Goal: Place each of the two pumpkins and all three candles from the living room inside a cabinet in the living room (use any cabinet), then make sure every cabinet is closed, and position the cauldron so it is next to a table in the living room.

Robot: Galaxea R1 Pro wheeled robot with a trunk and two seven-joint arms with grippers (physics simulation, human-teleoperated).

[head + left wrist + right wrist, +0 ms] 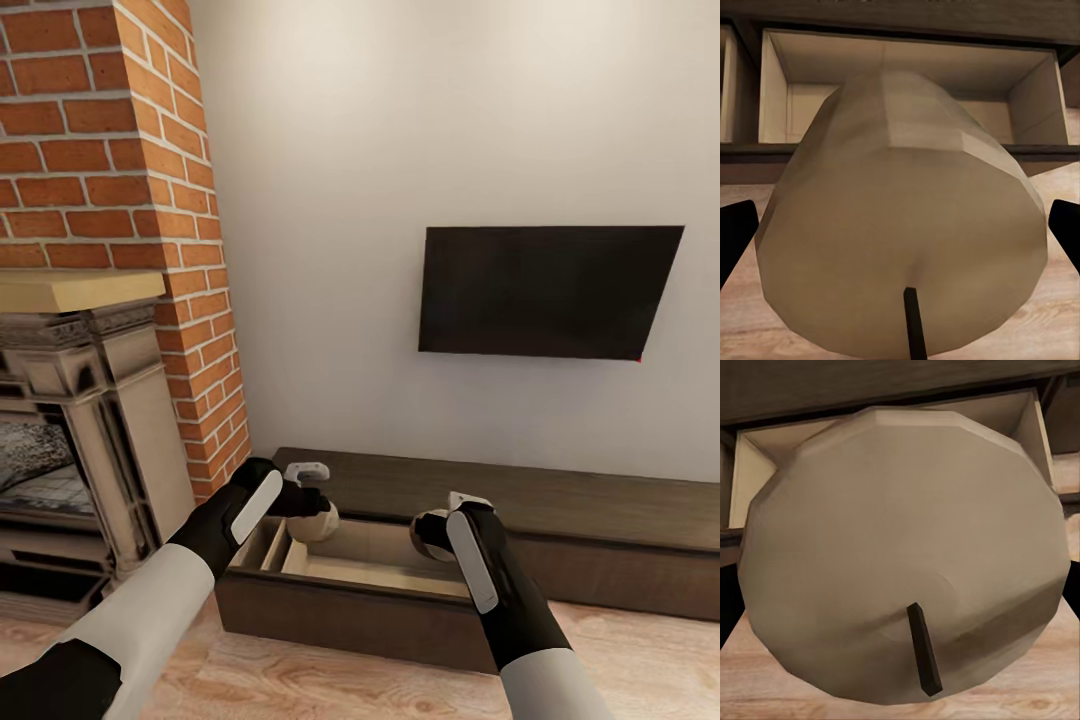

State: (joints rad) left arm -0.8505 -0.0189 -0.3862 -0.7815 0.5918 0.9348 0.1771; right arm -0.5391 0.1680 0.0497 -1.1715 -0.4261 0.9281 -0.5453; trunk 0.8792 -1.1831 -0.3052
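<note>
Candles occupy both grippers. The left gripper [312, 497] is clamped on a stubby cream-white cylindrical candle [314, 521], which in the left wrist view [900, 225] sits between the two black fingers [735, 238] with its dark wick pointing toward the camera. The right gripper [447, 520] is clamped on a second cream-white candle [432, 532], seen wick-first in the right wrist view [904, 562]. Both candles hang just above a pulled-out drawer [385, 570] with a pale wooden interior, the left-end drawer of the long low dark brown wooden cabinet [590, 530] standing against the white wall. A black flat TV screen [545, 290] is mounted on the wall above the cabinet. Left of the cabinet rises a red brick chimney column [120, 150] over a grey stone fireplace [70, 420]. The floor [330, 680] is light wood planks.
</note>
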